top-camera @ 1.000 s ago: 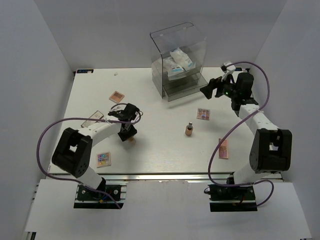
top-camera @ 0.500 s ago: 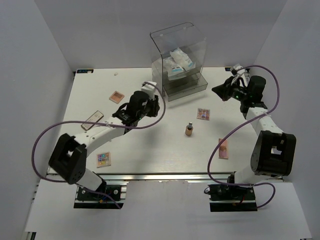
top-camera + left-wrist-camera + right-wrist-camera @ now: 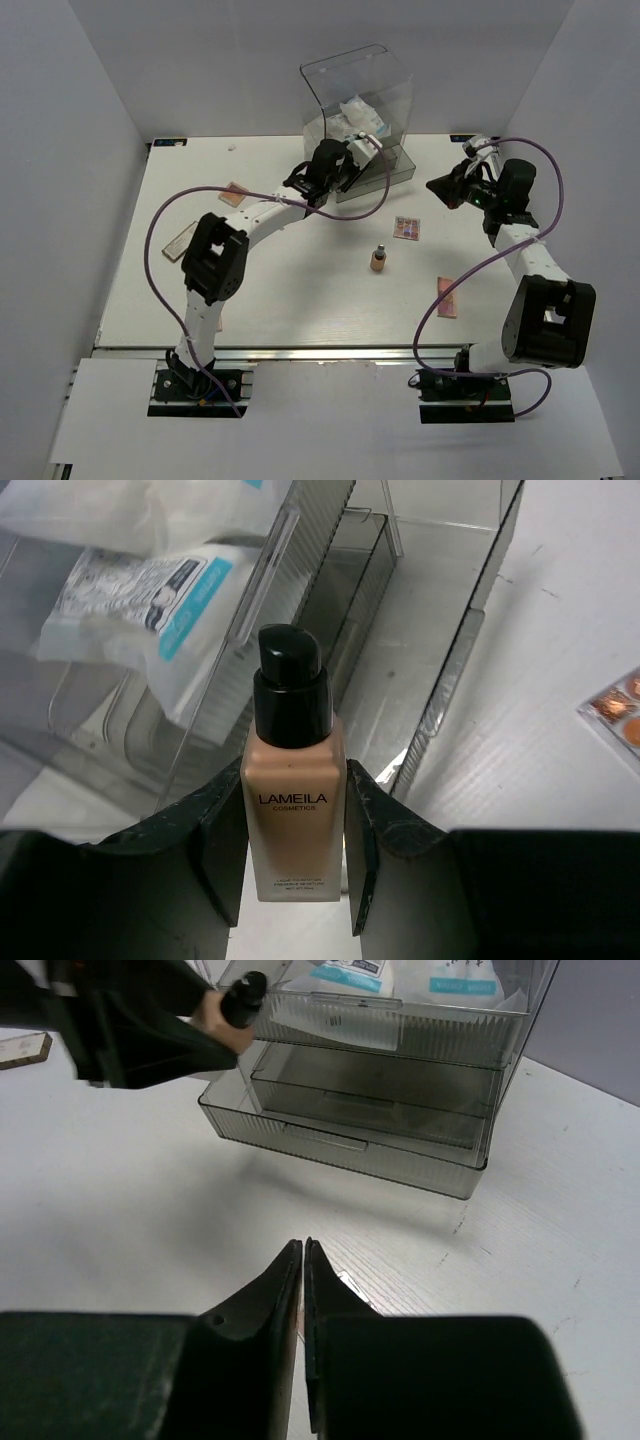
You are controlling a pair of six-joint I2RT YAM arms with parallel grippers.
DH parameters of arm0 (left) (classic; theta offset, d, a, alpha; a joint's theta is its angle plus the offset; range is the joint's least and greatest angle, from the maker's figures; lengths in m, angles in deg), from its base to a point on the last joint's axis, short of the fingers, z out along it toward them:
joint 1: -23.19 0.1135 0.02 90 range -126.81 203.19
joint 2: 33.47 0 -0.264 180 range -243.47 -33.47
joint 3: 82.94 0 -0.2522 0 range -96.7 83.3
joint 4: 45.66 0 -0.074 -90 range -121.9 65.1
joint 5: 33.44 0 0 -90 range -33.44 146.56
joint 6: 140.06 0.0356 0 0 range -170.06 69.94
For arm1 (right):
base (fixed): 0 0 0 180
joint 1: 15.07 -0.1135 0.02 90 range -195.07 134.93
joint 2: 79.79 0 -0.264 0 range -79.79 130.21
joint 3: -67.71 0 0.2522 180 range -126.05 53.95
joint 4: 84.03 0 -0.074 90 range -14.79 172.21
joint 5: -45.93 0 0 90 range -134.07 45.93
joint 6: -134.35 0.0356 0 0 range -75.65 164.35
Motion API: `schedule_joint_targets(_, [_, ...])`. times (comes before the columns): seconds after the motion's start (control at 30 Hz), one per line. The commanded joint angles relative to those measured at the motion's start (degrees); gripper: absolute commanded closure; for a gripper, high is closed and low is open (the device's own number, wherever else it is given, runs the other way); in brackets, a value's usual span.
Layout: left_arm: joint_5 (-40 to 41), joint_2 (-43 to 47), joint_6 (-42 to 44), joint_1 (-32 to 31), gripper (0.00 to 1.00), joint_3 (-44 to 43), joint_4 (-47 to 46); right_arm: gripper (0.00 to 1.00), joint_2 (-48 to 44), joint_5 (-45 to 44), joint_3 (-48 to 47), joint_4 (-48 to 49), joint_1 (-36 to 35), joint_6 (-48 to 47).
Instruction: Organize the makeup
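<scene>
the left gripper [image 3: 295, 815] is clamped on a tan foundation bottle [image 3: 292, 770] — its fingers [image 3: 218, 830] press both flat sides of the glass, and the black pump cap points toward the clear acrylic box [image 3: 355, 75]. the bottle hangs off the table just at the box's front, near its left corner, level with the shelf where two white packets [image 3: 150, 590] with blue print lie inside the box. below that shelf two smoky drawers [image 3: 350, 1150] show, the lowest jutting farthest out of the box's front.

the right gripper [image 3: 302, 1252] has its fingers pressed together with nothing between them. it hovers above the table [image 3: 300, 290] to the right of the box, aimed at the drawers.

in front of the box a second tan bottle [image 3: 377, 259] stands upright, apart from both grippers. a square palette [image 3: 406, 228] lies between that bottle and the box, and a pink palette [image 3: 446, 296] lies farther forward and right. two more — a second square palette [image 3: 233, 193] and a long palette [image 3: 178, 243] — lie to the box's left.
</scene>
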Motion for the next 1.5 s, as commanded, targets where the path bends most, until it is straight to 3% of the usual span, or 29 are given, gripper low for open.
schedule_joint_targets(0.0, [0.3,-2.5,6.9,0.1,1.0,-6.3,-2.5,0.89,-2.4,1.5,1.1,0.3,0.2,-1.7])
schedule_joint_targets(0.1, [0.7,-6.8,7.7,0.0,1.0,-11.9,0.3,0.67,-3.2,3.9,1.2,-2.9,0.1,-5.6])
schedule_joint_targets(0.13, [0.8,-7.4,7.6,0.0,0.93,-12.8,0.4,0.59,-3.4,5.1,1.2,-4.3,0.1,-7.4])
schedule_joint_targets(0.17, [0.9,-8.1,7.3,0.0,0.82,-13.3,0.2,0.44,-3.7,7.8,0.9,-6.1,0.1,-9.9])
schedule_joint_targets(0.2, [1.1,-8.2,7.3,-0.2,0.63,-13.4,-0.5,0.37,-3.7,8.9,0.4,-11.0,0.0,-15.8])
schedule_joint_targets(0.3, [1.2,-7.7,7.0,-0.5,0.51,-13.3,-0.6,0.2,-4.0,12.0,-0.3,-20.0,-0.5,-27.0])
schedule_joint_targets(0.37, [1.0,-7.4,5.9,-0.6,0.44,-13.1,-0.6,0.11,-4.1,12.2,-0.1,-28.2,-1.1,-39.4])
schedule_joint_targets(0.5, [1.2,-5.1,4.2,-1.2,0.41,-12.9,-0.3,0.11,-2.9,10.8,1.3,-41.9,-2.3,-62.5])
schedule_joint_targets(0.57, [1.1,-4.0,2.8,-1.4,0.32,-12.6,-0.5,0.11,-2.2,9.8,2.6,-48.6,-3.0,-75.0])
schedule_joint_targets(0.67, [1.3,-2.0,0.6,-1.5,0.32,-12.0,-0.6,0.11,-0.9,7.7,3.9,-51.1,-4.9,-80.4])
schedule_joint_targets(0.83, [3.1,4.9,-4.7,-1.5,0.34,-5.8,-5.0,0.12,1.8,4.2,5.5,-48.8,-9.6,-82.0])
schedule_joint_targets(1.03, [8.4,23.5,-12.5,-1.6,0.35,15.4,-11.4,0.13,5.4,1.1,6.0,-41.6,-14.6,-77.6])
schedule_joint_targets(1.3, [18.6,48.2,-22.5,-1.5,0.35,39.1,-10.5,0.16,9.4,-1.2,4.8,-33.8,-18.3,-69.2])
schedule_joint_targets(1.47, [23.7,56.3,-26.9,-1.5,0.35,46.3,-9.9,0.22,11.8,-0.4,3.7,-32.1,-18.8,-65.4])
